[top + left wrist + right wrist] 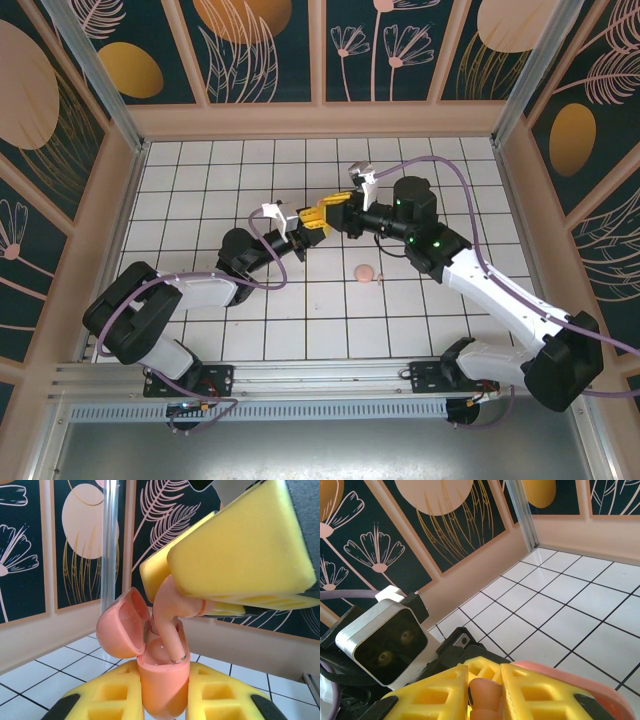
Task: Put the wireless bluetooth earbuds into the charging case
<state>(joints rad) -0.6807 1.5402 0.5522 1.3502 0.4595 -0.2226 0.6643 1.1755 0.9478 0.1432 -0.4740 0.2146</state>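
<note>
In the left wrist view, the salmon charging case [165, 685] stands upright with its lid [120, 630] swung open to the left, and my left gripper [165, 702] is shut on its body. A pale pink earbud [167, 625] hangs above it, its stem tip just inside the case mouth. My right gripper [485, 700] is shut on that earbud [486, 690]; its yellow fingers [240, 550] reach in from the upper right. From above, both grippers meet mid-table, the left gripper [303, 230] against the right gripper [326, 211].
A pale pink round disc [365, 272] lies on the white tiles below the right gripper in the top view, with a tiny pink bit [380, 279] beside it. Patterned walls enclose the tiled floor. The left wrist camera housing [385, 645] sits close in front of my right fingers.
</note>
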